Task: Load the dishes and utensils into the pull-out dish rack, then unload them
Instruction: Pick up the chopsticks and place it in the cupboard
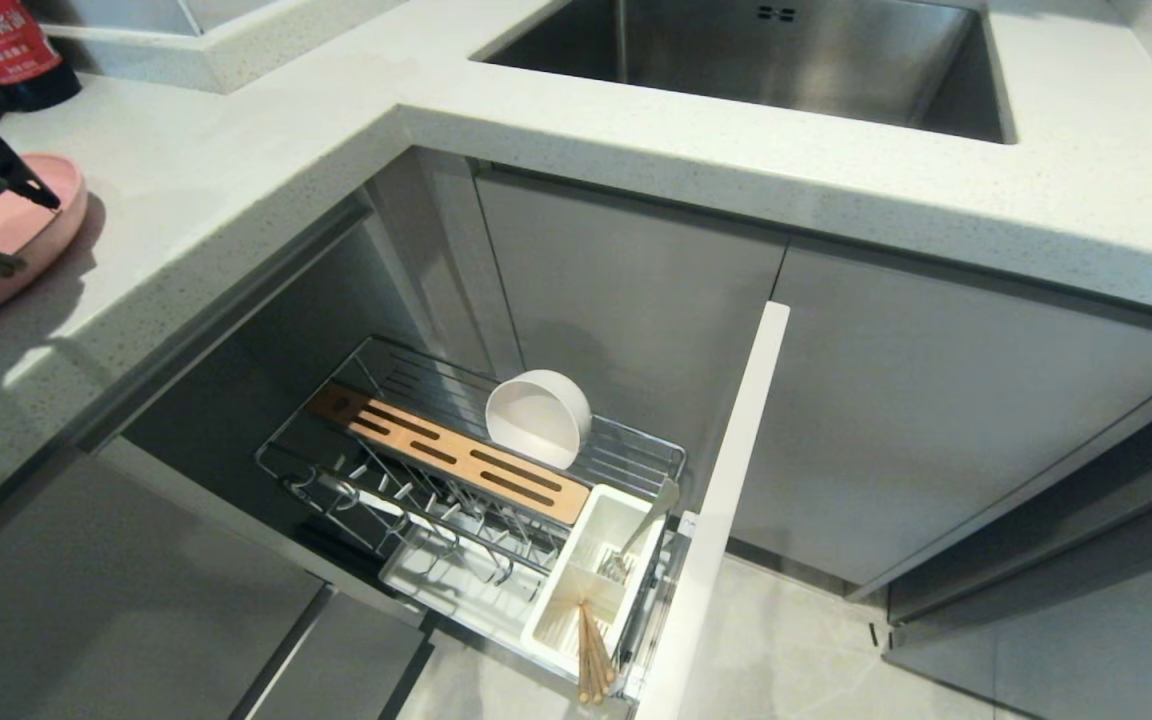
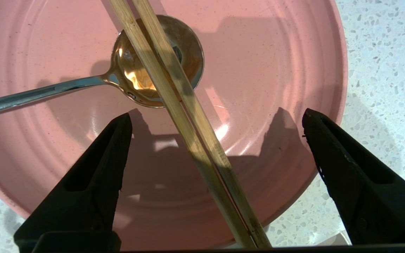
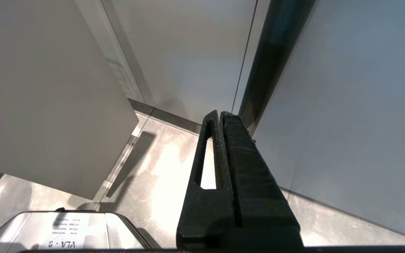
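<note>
1. Closest to the action: the left gripper [image 2: 216, 119] hangs right above the pink plate [image 2: 276, 70] on the countertop [image 2: 381, 70], fingers spread wide with nothing between them. The chopsticks [image 2: 195, 140] run through the gap without touching either finger, so I'd call that about to grab, not released.
2. The chopsticks lie across the bowl of the metal spoon [image 2: 160, 63], and the spoon sits on the plate with its handle poking out past the rim. My guess is everything's stacked on the plate because this is the spot for things still to be loaded, keeps the small stuff together.
3. In the head view the plate sits at the far left edge of the counter, with the left arm over it.
4. Lower down, the pull-out dish rack [image 1: 476, 470] is slid out of the cabinet. The white bowl [image 1: 538, 418] is already in it, standing on edge against the wires by the wooden strip, probably so it drains. The chopsticks look like the next thing to go in.
5. The rack's white utensil box [image 1: 586, 580] holds a fork and a bundle of chopsticks, which aren't ours.
6. The right gripper [image 3: 220, 116] is parked low by the cabinet fronts, fingers pressed together, empty.
7. Writing: a dark bottle [image 1: 6, 50] at the back of the counter has a red label with characters I can't read. A sticker on the robot's base [image 3: 65, 225] reads something like "VLA", seen upside down.
</note>
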Tool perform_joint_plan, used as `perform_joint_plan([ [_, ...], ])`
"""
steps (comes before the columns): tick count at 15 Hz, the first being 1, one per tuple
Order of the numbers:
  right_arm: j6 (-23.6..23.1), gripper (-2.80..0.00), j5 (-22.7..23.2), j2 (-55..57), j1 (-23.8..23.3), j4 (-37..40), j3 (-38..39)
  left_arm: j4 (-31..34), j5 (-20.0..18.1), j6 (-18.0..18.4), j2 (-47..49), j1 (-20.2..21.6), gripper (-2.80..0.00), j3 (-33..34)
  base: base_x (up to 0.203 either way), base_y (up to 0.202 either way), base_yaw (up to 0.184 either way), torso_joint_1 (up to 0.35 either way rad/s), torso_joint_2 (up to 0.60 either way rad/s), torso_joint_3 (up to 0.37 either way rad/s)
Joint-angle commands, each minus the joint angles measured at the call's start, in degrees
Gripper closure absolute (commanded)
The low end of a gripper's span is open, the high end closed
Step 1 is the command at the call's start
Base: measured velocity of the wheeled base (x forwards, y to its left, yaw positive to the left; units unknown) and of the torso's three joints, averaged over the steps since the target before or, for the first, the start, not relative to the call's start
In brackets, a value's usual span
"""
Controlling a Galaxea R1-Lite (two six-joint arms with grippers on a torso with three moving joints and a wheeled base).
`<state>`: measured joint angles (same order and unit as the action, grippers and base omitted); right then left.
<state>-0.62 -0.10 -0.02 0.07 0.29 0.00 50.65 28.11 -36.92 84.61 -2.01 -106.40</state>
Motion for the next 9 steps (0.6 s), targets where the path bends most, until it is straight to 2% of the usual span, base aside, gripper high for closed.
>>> perform_joint_plan([
  [1, -0.1, 0.0, 0.0, 0.0, 0.0, 0.0, 0.0, 0.3, 0.1, -0.3, 0.2, -0.3, -2.8, -0.1, 0.0, 0.0, 0.0, 0.0, 0.0, 0.0],
  [8, 0.0, 0.0, 0.0, 0.0, 0.0, 0.0, 0.0, 0.2, 0.1, -1.1, 0.7, -0.5, -2.8, -0.5, 0.0, 0.0, 0.0, 0.0, 0.0, 0.0],
  [9, 0.0, 0.0, 0.0, 0.0, 0.0, 0.0, 0.0, 0.2, 0.1, -1.1, 0.7, -0.5, -1.0, -0.5, 0.0, 0.0, 0.0, 0.0, 0.0, 0.0],
])
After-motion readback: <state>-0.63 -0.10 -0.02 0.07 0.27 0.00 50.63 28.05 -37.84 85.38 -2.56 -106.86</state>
